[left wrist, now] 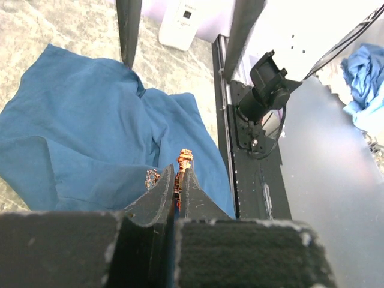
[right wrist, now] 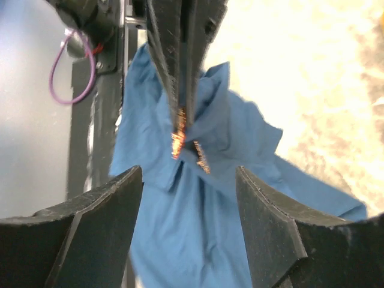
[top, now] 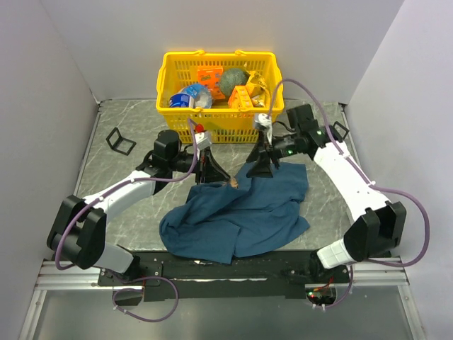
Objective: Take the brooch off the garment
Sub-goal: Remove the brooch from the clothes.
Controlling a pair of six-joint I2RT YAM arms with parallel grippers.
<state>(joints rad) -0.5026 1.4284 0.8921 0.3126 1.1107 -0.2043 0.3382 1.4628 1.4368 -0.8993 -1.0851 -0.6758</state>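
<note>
The blue garment [top: 241, 216] lies crumpled on the grey table, and one fold rises to a peak at the brooch. The brooch [left wrist: 184, 158] is a tiny orange-red glittering trinket; it also shows as the brooch [right wrist: 178, 137] in the right wrist view and as a speck, the brooch [top: 232, 183], from above. My left gripper [left wrist: 177, 173] is shut on it, jaws pressed together with the orange piece between them. A second small glittery bit [right wrist: 202, 157] sits on the cloth just beside it. My right gripper [right wrist: 187, 175] stands open right behind, above the cloth [right wrist: 192, 234], holding nothing.
A yellow basket [top: 212, 55] with packets and cans stands at the back. Two black clips [top: 120, 140] [top: 340, 130] lie near the side walls. The arms' black base rail [left wrist: 252, 180] runs along the garment's near edge. Both grippers [top: 212, 170] [top: 262, 167] are close together.
</note>
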